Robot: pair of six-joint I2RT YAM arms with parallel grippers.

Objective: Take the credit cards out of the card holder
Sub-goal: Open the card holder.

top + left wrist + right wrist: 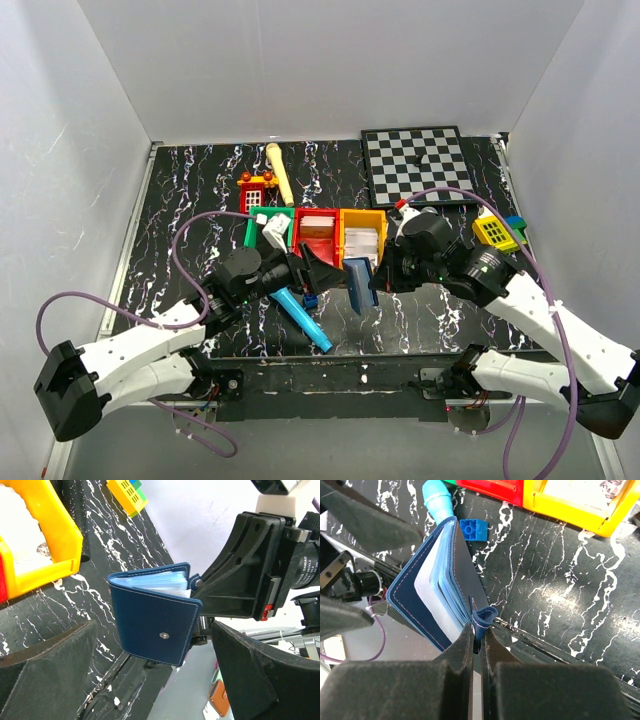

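Note:
The card holder [360,283] is a dark navy folding wallet held off the table in front of the yellow bin. My right gripper [380,275] is shut on its strap tab [484,617], and in the right wrist view the gripper [479,640] pinches that tab with the holder [432,582] hanging half open. Light blue-grey pocket leaves [445,575] fan out inside; I cannot make out single cards. My left gripper [318,268] is open and empty, its fingers either side of the holder [152,625] without touching. A metal snap [164,635] shows on its cover.
Green [262,232], red [318,235] and yellow [362,238] bins stand in a row behind the holder. A cyan toy microphone [300,318] and a small blue brick [473,530] lie below it. A chessboard [418,163], a yellow toy block [494,232] and a red toy house [257,188] stand further back.

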